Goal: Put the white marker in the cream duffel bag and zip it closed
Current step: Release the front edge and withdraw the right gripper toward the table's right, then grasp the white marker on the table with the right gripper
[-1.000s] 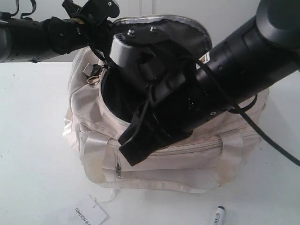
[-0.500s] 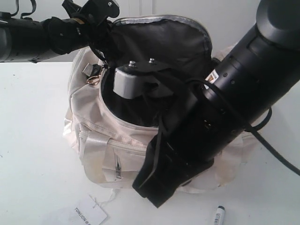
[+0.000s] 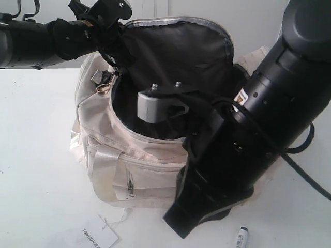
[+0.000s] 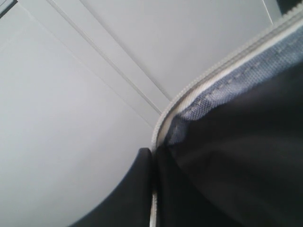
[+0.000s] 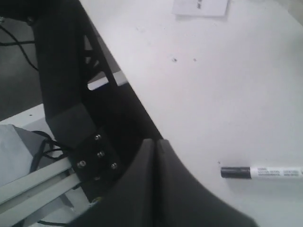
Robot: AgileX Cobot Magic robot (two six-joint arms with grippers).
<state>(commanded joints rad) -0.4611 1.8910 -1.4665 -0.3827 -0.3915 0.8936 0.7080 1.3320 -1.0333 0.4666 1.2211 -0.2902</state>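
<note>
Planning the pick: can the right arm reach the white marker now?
Probably yes: the white marker lies bare on the table beside the cream duffel bag; the right claw is near it, but shut.

The right arm (image 3: 289,98) has swung down and forward across the bag (image 3: 150,173). Its claw (image 3: 177,223), a second ago lying closed over the bag's front face, now hangs past the bag's lower front edge, well above the bench (image 3: 41,181) and nearer the marker (image 3: 241,236). The grey camera block (image 3: 150,106) on its wrist has dropped lower, and more black lining (image 3: 176,51) shows behind it.
</note>
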